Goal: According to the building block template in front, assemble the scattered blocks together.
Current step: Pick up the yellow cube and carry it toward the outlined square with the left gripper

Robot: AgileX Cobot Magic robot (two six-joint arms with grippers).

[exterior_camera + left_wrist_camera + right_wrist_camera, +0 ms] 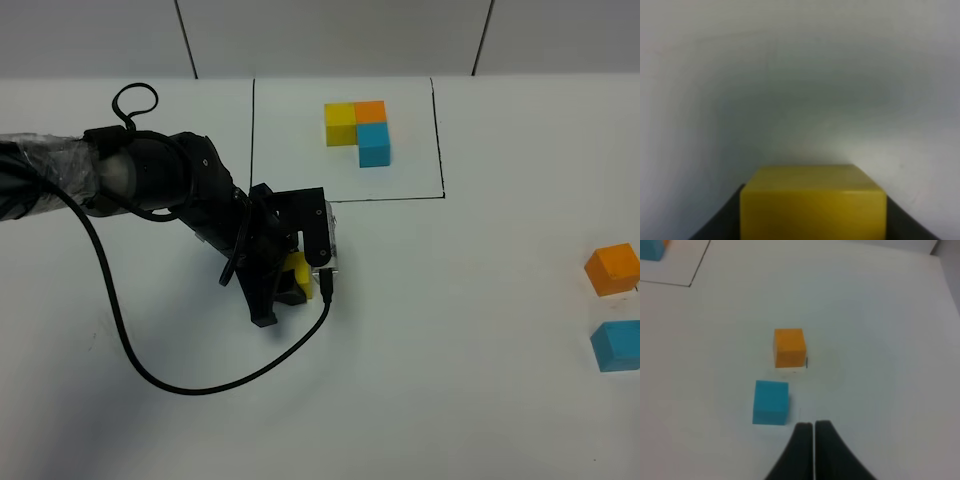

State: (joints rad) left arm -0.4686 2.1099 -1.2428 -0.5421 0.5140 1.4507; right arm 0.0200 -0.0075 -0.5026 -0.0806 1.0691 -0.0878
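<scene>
The template point(360, 128) lies at the back inside a black-outlined rectangle: yellow and orange cubes in a row, blue below the orange. My left gripper point(287, 285) is shut on the loose yellow cube point(296, 272) just in front of the rectangle's left part; the cube fills the bottom of the left wrist view point(812, 202) between dark fingers. The loose orange cube point(612, 269) and light blue cube point(616, 345) sit apart at the far right edge. In the right wrist view they show as orange point(789, 347) and blue point(770, 402). My right gripper point(813, 440) is shut and empty, high above the table.
The white table point(470, 330) carries the black outline point(440, 140). A black cable point(180, 385) loops from the left arm over the table in front. The template's corner shows in the right wrist view point(652, 249).
</scene>
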